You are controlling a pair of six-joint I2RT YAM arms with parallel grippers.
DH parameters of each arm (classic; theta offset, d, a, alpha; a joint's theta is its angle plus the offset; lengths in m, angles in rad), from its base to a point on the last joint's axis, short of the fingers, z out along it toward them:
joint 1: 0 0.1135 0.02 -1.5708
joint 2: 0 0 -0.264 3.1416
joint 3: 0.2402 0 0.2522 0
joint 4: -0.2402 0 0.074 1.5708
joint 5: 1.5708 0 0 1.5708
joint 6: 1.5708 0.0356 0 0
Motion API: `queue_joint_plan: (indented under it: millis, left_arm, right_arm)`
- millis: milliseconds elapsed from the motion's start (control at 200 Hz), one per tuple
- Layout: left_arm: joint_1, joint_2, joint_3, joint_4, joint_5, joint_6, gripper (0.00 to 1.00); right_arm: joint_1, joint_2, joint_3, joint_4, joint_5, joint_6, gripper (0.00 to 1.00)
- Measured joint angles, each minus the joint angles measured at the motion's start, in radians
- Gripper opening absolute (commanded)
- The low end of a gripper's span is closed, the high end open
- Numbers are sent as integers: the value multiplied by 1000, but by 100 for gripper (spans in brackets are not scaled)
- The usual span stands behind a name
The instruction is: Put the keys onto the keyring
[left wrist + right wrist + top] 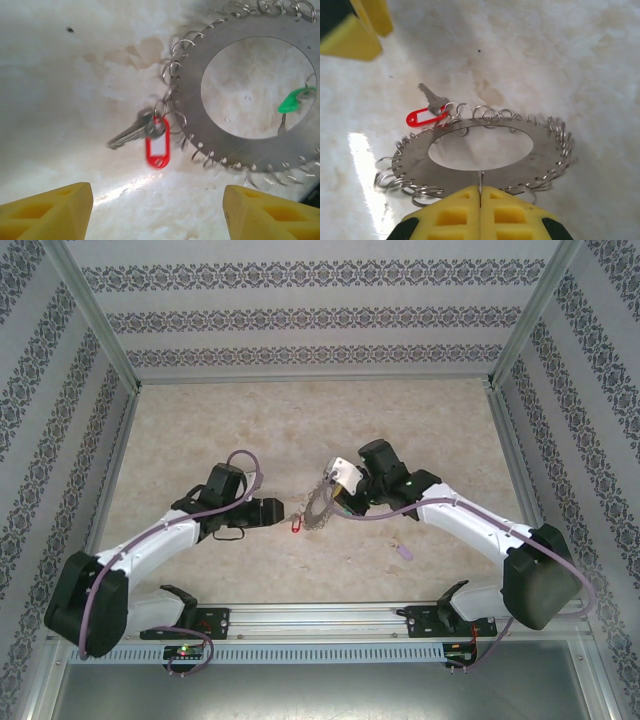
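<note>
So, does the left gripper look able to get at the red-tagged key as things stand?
Probably yes: the left gripper is open, and the red-tagged key, at the rim of the keyring, sits straight ahead of its fingers with nothing between.

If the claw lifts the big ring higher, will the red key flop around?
Probably yes: the red key hangs from a small wire loop on the keyring, so it would likely dangle and swing. The keyring looks like flat, stiff metal, so it should not bend in the right claw.
</note>
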Motion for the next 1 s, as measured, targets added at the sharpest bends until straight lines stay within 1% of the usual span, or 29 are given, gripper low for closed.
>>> queue_joint_plan:
  millis: [140, 245, 295, 340, 370, 410, 440, 510, 590, 660, 739, 789, 849, 909, 954, 999]
  left_arm:
    - [11, -101, -10, 12, -131, 8, 75]
    - [23, -144, -13, 33, -230, 13, 75]
    - [26, -151, -13, 42, -268, 18, 75]
    - [30, -153, -13, 52, -291, 24, 75]
    - [30, -153, -13, 58, -304, 31, 75]
    - [32, -152, -13, 73, -306, 43, 74]
    - [34, -150, -13, 85, -302, 56, 73]
    - [36, -134, -10, 127, -262, 97, 70]
    - [36, -105, 4, 164, -165, 175, 68]
    - [36, -93, 22, 173, -87, 248, 64]
    - [36, -92, 53, 179, 27, 362, 59]
    - [36, -91, 81, 179, 95, 439, 55]
    - [36, -85, 124, 178, 181, 543, 48]
    - [36, -65, 180, 158, 254, 643, 41]
    - [36, -40, 227, 132, 294, 701, 39]
    - [36, -9, 280, 94, 325, 758, 39]
  right_arm:
    - [138, 0, 3, 0, 193, -159, 0]
    - [234, -11, -30, 39, 306, -275, 0]
    - [267, -21, -54, 53, 339, -309, 0]
    - [280, -30, -71, 55, 343, -327, 0]
    - [274, -36, -72, 36, 321, -324, 0]
    - [240, -44, -68, 13, 253, -305, 0]
    - [195, -48, -58, -10, 178, -277, 0]
    - [63, -46, -29, -45, -19, -199, 0]
    - [-53, -41, -11, -52, -205, -116, 0]
    - [-93, -39, -14, -27, -320, -48, 0]
    - [-108, -40, -18, -3, -422, -27, 0]
    - [-115, -41, -14, -7, -471, -38, 0]
    - [-125, -41, 2, -31, -523, -60, 0]
    - [-134, -41, 30, -57, -549, -90, 0]
    - [-132, -39, 56, -77, -525, -125, 0]
    - [-108, -37, 75, -72, -431, -167, 0]
